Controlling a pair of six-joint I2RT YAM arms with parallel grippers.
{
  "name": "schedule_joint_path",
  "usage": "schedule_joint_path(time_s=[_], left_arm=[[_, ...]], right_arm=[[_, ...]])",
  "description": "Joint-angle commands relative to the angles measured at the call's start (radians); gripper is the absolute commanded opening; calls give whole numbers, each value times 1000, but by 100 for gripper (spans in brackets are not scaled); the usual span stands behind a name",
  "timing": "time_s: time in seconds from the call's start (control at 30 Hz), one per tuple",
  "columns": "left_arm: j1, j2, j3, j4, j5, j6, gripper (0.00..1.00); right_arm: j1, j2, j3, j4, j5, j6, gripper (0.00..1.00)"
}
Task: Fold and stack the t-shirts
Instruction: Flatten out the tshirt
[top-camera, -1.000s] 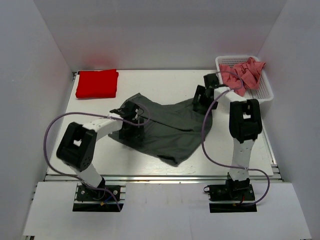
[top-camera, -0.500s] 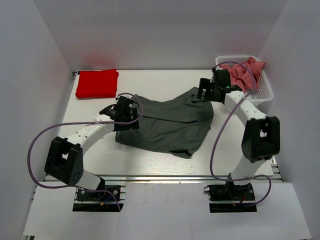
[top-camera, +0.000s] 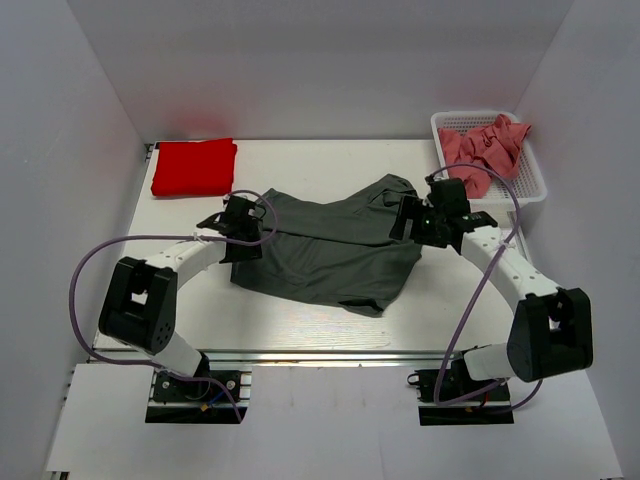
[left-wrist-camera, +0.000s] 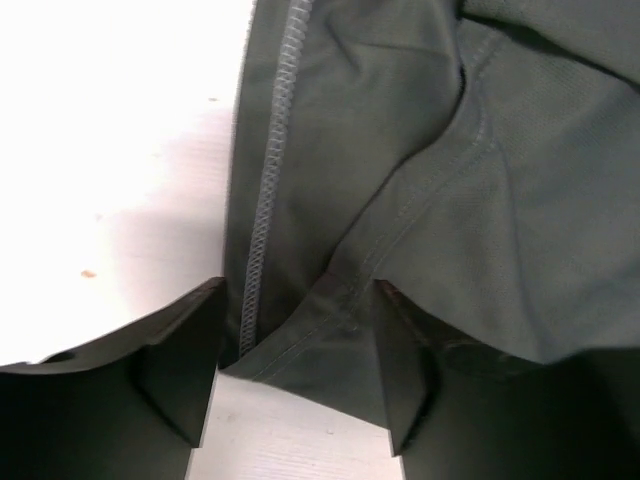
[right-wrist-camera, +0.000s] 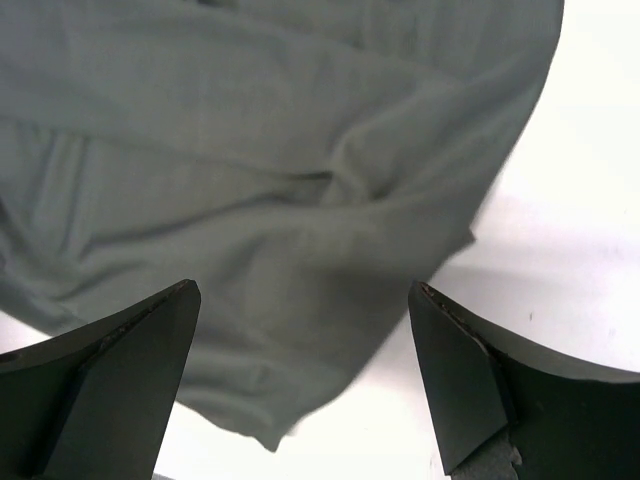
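Observation:
The dark grey t-shirt lies rumpled in the middle of the table. My left gripper is at its left edge; in the left wrist view the gripper is open, with the shirt's hem lying loose between the jaws. My right gripper is over the shirt's right edge; in the right wrist view it is wide open and empty above the grey fabric. A bright red t-shirt lies folded at the back left. Dusty pink t-shirts are heaped in the basket.
The white mesh basket stands at the back right, close behind the right arm. White walls close in the table on the left, back and right. Purple cables loop from both arms over the table's sides.
Neither gripper is holding the grey shirt, which now lies flatter and further back. The left gripper shifted left to the hem. The right gripper swung to the shirt's right edge.

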Motion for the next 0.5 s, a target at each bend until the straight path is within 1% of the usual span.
schedule_joint_path(time_s=[0.0, 0.07, 0.13, 0.2, 0.33, 0.43, 0.47], left_arm=[[14, 2, -6, 54, 73, 33, 68], [14, 2, -28, 71, 99, 45, 64], [14, -7, -47, 71, 123, 46, 63], [14, -7, -61, 71, 123, 46, 63], [23, 5, -74, 56, 102, 36, 58], [23, 5, -86, 65, 102, 36, 48], [23, -7, -86, 76, 102, 27, 43]], right_arm=[[5, -62, -31, -56, 27, 10, 90], [5, -70, -47, -76, 54, 4, 90], [5, -75, -51, -102, 54, 4, 90], [7, -76, -56, -118, 53, 3, 90], [7, -89, -70, -130, 50, -4, 90], [12, -95, -74, -142, 31, -25, 90], [15, -93, -73, -151, 21, -37, 90]])
